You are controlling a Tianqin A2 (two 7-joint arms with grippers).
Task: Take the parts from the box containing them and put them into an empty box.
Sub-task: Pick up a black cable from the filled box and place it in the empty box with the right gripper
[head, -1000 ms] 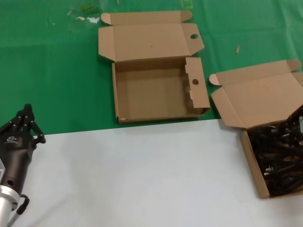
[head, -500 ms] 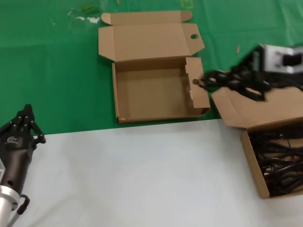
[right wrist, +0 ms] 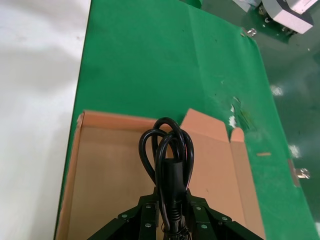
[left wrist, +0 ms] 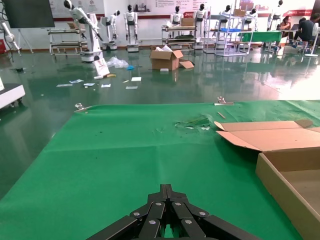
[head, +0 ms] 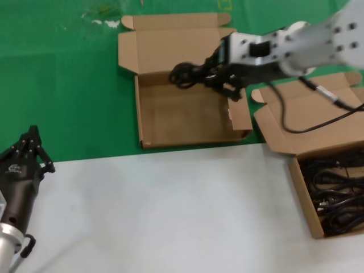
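1. Black power cord (head: 190,75) clamped in right gripper (head: 223,79), fingers closed on its plug end, loops sticking out ahead.
2. Hanging over far edge of empty box (head: 187,114), above its open floor, presumably for a drop inside.
3. Long axis roughly left-right in head view, looped end pointing left, plug end toward gripper.
4. Remaining parts (head: 335,190) piled in full box (head: 301,190) at near right.
5. Left gripper (head: 28,149) parked near left, fingers pressed together, holding nothing, clear of both boxes.
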